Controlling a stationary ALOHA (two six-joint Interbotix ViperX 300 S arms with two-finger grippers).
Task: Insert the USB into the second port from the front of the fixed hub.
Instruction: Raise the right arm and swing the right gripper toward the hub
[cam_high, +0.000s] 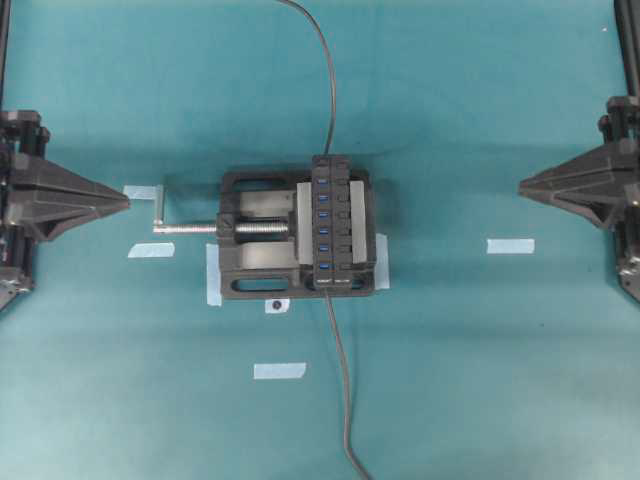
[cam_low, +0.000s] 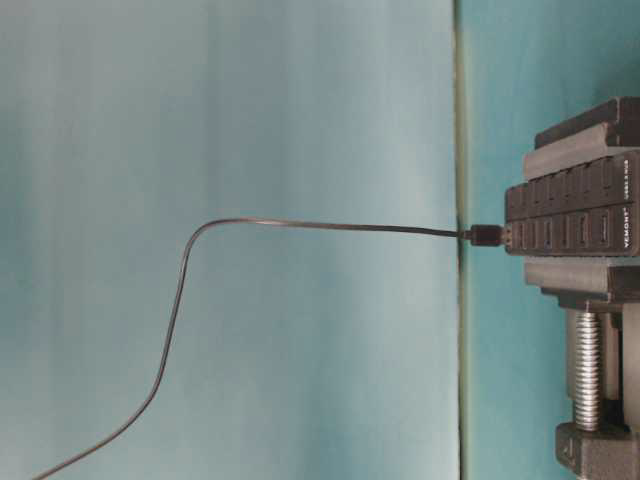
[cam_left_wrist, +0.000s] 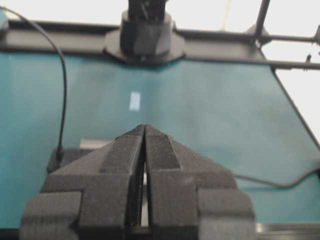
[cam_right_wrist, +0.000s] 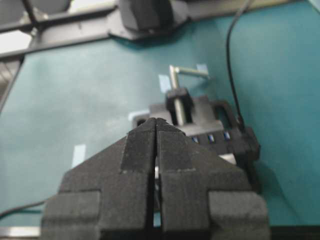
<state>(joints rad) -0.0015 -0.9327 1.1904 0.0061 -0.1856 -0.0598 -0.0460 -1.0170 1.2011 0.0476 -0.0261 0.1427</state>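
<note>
Teal cloth is seen covering the worktop (cam_high: 480, 380), and a black vise (cam_high: 255, 245) is set at its middle, its silver screw (cam_high: 255, 229) and crank (cam_high: 160, 210) pointing to the left. The fixed hub (cam_high: 335, 225) is clamped at the right side of the vise, running from near to far, with its row of blue ports facing up. Its own dark cable (cam_high: 325, 60) is led away from the far end toward the far edge of the worktop. At the near end of the hub a small black plug, the USB (cam_low: 488, 235), is seen in the table-level view seated against the end face, and its thin dark-grey cable (cam_high: 345, 400) is trailed off toward the near edge. Whether the plug is fully pushed in cannot be told.

The left claw (cam_high: 128, 203) is held well to the left of the vise, its tip just beside the crank's end and a strip of pale tape (cam_high: 140, 192). Its fingers (cam_left_wrist: 127, 165) are pressed together and nothing is gripped. The right claw (cam_high: 522, 186) is held well to the right of the hub, likewise clenched on nothing, with its fingers (cam_right_wrist: 142, 150) meeting at the tip. More tape strips (cam_high: 510, 245) are scattered on the cloth around the vise.
</note>
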